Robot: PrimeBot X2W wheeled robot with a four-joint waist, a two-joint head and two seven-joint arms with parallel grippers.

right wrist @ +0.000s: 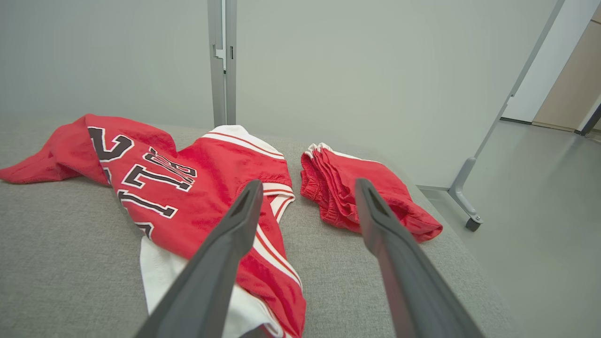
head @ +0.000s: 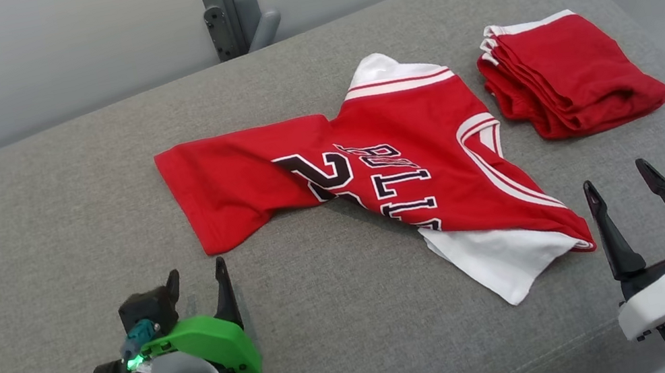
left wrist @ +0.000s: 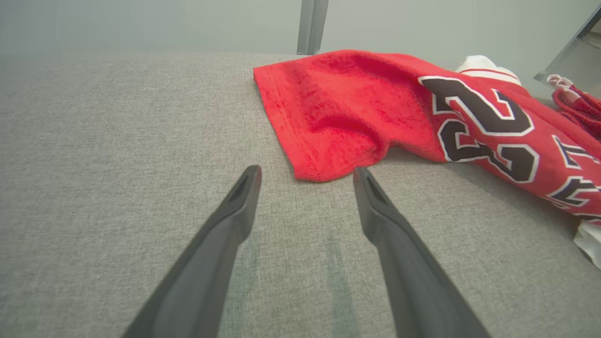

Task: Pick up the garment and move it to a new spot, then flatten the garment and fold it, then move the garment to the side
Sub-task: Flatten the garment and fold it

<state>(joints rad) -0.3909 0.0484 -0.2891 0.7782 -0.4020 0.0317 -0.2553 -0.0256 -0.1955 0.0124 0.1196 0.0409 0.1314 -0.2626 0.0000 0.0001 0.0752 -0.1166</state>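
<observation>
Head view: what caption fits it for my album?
Open left gripper and open right gripper near a rumpled red jersey and folded red clothes on a grey fabric cushion.

Empty left end effector [head: 197, 270] spread wide; right end effector [head: 615, 175] likewise, fingers up.

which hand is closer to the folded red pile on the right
Right. The right hand sits below the folded red pile in the head view; the left hand is just below the left end of the jersey.
</observation>
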